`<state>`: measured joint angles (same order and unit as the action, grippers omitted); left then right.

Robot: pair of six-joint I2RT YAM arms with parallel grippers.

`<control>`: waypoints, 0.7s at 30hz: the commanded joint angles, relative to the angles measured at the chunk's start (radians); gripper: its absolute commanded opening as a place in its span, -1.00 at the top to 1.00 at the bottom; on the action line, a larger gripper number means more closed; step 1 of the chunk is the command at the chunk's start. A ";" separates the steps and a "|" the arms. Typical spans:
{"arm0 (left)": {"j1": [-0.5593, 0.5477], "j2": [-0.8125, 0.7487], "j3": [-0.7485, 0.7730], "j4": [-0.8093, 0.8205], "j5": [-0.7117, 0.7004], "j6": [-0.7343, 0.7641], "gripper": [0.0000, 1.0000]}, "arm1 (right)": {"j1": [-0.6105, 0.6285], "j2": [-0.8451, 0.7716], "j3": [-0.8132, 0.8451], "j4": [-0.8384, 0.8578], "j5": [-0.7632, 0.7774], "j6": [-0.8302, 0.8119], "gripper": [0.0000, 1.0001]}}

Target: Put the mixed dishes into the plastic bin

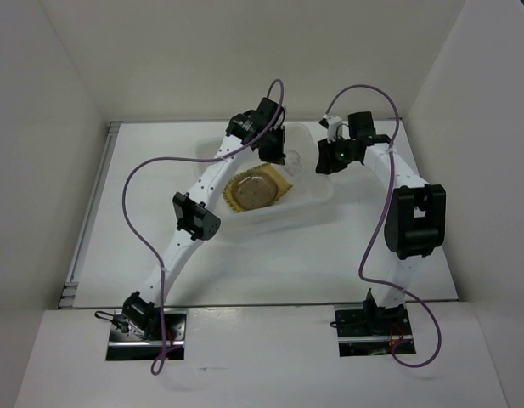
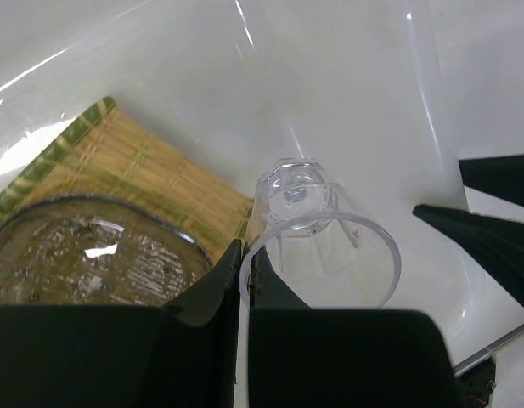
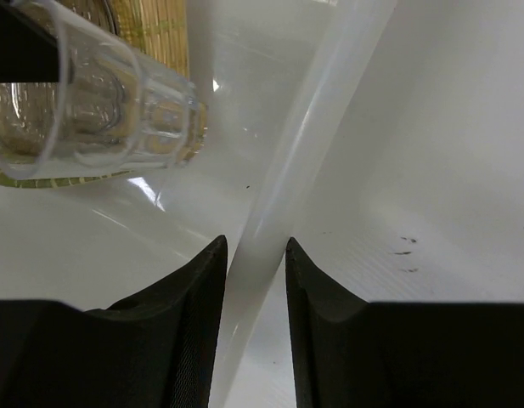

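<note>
The plastic bin (image 1: 317, 194) stands mid-table. Inside it lies the tan-yellow grid plate (image 1: 279, 185) with a smoky-grey dish (image 1: 255, 192) on it; whether a second grey dish is stacked there I cannot tell. My left gripper (image 1: 283, 155) is shut on the rim of the clear cup (image 2: 317, 234), holding it tilted just above the bin floor, beside the plate (image 2: 134, 166) and the grey dish (image 2: 83, 255). My right gripper (image 3: 255, 246) is shut on the bin's right rim (image 3: 304, 153). The cup (image 3: 92, 102) also shows in the right wrist view.
White walls enclose the table on three sides. The right gripper's black fingers (image 2: 491, 229) sit close to the cup at the bin's right wall. Bare white table (image 3: 431, 170) lies outside the bin to the right.
</note>
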<state>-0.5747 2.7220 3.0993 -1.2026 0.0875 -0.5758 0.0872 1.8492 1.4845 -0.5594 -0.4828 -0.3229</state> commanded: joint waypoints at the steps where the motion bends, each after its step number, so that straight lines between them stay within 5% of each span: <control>1: -0.005 0.021 0.036 0.028 0.005 -0.009 0.96 | 0.028 -0.007 -0.062 -0.103 -0.025 -0.015 0.66; 11: -0.023 0.088 0.036 0.006 -0.089 -0.039 0.87 | 0.057 -0.070 -0.063 -0.160 -0.036 0.013 0.61; 18: -0.045 0.088 0.027 -0.025 -0.164 -0.027 0.42 | 0.066 -0.088 -0.063 -0.180 -0.027 -0.007 0.15; 21: -0.054 0.079 0.038 -0.037 -0.207 -0.018 0.00 | 0.066 -0.097 -0.063 -0.180 -0.037 -0.007 0.02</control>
<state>-0.6174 2.8040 3.0993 -1.2198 -0.0628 -0.6033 0.1417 1.8023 1.4353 -0.6830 -0.5056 -0.3141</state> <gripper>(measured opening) 0.475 0.481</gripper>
